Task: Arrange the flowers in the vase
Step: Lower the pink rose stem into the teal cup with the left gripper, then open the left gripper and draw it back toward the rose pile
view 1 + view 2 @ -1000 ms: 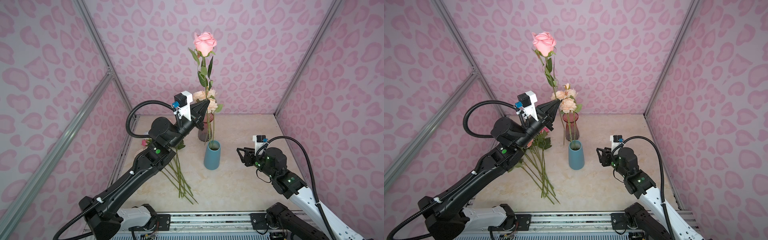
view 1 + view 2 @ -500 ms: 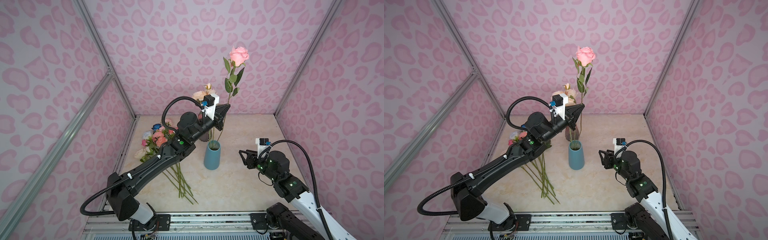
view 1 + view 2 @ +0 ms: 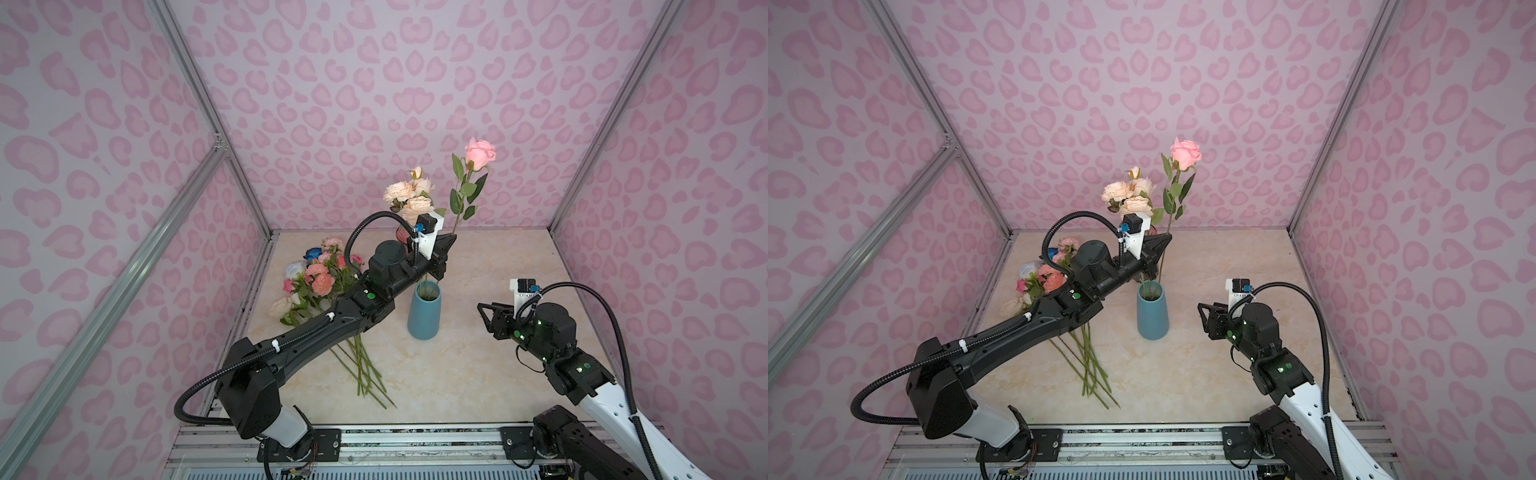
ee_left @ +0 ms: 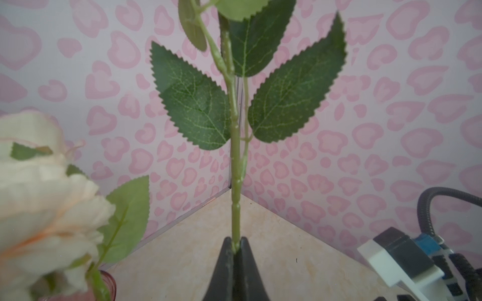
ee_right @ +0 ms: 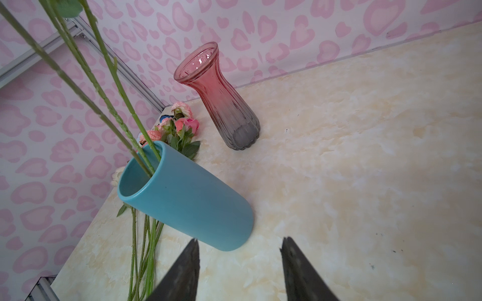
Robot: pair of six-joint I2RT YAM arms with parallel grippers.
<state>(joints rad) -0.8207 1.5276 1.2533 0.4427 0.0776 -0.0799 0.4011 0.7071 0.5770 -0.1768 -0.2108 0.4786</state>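
My left gripper [image 3: 452, 240] [image 3: 1167, 240] [image 4: 236, 245] is shut on the green stem of a tall pink rose [image 3: 480, 153] [image 3: 1185, 154]. It holds the rose upright just above and behind the blue vase [image 3: 424, 309] [image 3: 1153, 309] [image 5: 187, 198]. Peach blooms [image 3: 409, 197] [image 3: 1127, 195] rise above that vase, and three green stems enter its mouth in the right wrist view. More flowers [image 3: 320, 278] [image 3: 1046, 278] lie in a pile on the table to the left. My right gripper [image 3: 484, 318] [image 3: 1203, 319] [image 5: 240, 245] is open and empty, right of the vase.
A pink-to-grey ribbed glass vase [image 5: 221, 104] [image 4: 109, 281] stands empty behind the blue one, mostly hidden by my left arm in both top views. Pink patterned walls [image 3: 374, 83] enclose the marble table [image 3: 478, 374] on three sides.
My left arm has swung the pink rose rightward and lowered it, from left of the blue vase to just behind it. The right gripper has barely moved.
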